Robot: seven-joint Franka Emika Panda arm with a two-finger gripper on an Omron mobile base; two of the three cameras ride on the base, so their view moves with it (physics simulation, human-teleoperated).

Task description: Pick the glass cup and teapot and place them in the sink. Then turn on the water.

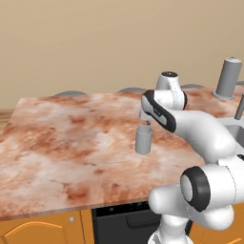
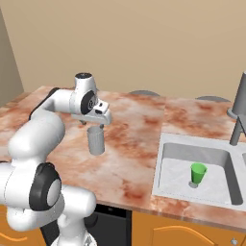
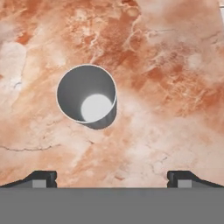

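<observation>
Fingertips [image 3: 43, 178] of my gripper [image 3: 112, 179] sit spread wide, nothing between them. Below, I look straight into the glass cup [image 3: 86, 94], upright on the marble counter [image 3: 166, 87]. From the right base camera I get the sink [image 2: 169, 163] holding a green cup [image 2: 197, 173].

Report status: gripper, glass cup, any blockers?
Gripper open, poised above glass cup, not touching. Cup upright on counter, empty. Green cup already in sink. Nothing blocking the descent.
</observation>
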